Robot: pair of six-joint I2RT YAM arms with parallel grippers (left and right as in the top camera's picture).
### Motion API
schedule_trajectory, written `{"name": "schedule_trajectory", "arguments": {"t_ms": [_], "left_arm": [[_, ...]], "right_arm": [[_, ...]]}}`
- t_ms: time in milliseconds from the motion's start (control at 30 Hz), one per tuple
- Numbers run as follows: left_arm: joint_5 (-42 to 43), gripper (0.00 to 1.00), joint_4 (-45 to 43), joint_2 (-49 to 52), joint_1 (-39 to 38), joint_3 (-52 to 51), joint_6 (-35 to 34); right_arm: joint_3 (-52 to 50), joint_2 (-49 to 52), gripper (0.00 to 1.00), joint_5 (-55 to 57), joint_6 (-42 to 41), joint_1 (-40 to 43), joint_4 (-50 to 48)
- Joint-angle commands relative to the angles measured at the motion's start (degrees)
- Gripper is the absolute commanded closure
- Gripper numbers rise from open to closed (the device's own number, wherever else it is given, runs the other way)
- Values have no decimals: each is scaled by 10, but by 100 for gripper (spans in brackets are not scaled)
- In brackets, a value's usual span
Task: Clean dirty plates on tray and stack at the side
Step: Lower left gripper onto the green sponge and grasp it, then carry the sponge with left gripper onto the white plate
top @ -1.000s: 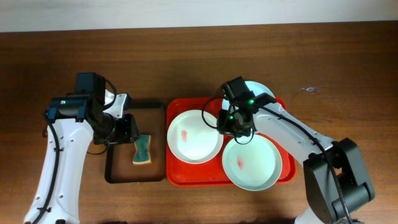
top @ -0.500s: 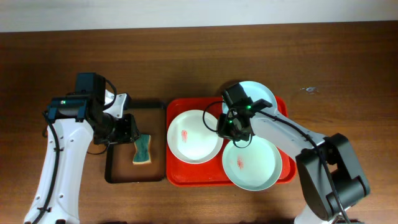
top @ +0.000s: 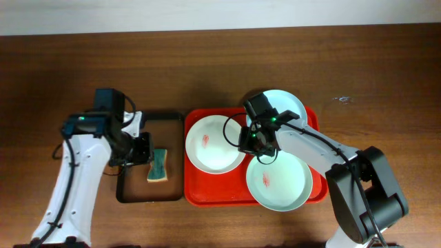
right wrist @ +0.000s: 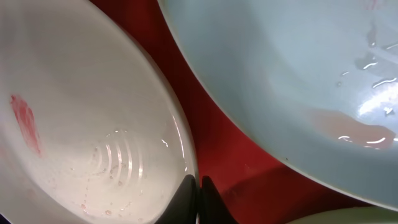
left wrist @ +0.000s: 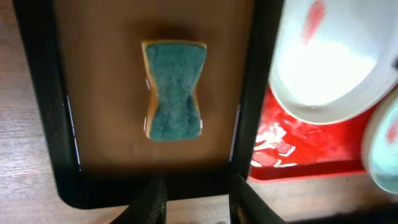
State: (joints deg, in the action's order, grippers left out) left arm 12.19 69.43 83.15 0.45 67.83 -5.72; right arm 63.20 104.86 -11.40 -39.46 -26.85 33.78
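The red tray point(top: 196, 189) holds three plates. The white plate point(top: 210, 145) with a red smear sits at its left, the pale blue plate point(top: 284, 105) at the back, and the pale green plate point(top: 282, 182) with a red smear at the front right. My right gripper point(top: 247, 142) is shut on the white plate's right rim. In the right wrist view its fingertips point(right wrist: 198, 193) pinch that rim, with the white plate point(right wrist: 81, 124) left and the blue plate point(right wrist: 298, 81) right. My left gripper point(left wrist: 196, 199) is open and empty over the black tray.
A smaller black tray point(top: 127, 194) lies left of the red tray and holds a green-topped yellow sponge point(top: 158, 165), which also shows in the left wrist view point(left wrist: 174, 90). Brown wooden table point(top: 386, 83) lies all round.
My right gripper has closed on the white plate's right rim. My left arm is still over the black tray.
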Motion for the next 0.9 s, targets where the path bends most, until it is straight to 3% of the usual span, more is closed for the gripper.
{"name": "schedule_trajectory", "arguments": {"t_ms": [0,100,167,467,867], "left_arm": [[-93,68,-13,5,-48,-16,-66],[-95,67,-27,5,-69,-16,-71],[-96,76,-35,15,-68,-17,-76],[-97,75,-82,167,-68,-17,-75],[-97,74,-148,176,-68,-91,-75]], "right_arm": [[-3,4,96,17,2,-5,8],[-3,4,96,18,2,-5,7],[-3,4,96,18,2,-5,7],[-3,4,96,18,2,-5,7],[-3,4,95,18,2,-5,7]]}}
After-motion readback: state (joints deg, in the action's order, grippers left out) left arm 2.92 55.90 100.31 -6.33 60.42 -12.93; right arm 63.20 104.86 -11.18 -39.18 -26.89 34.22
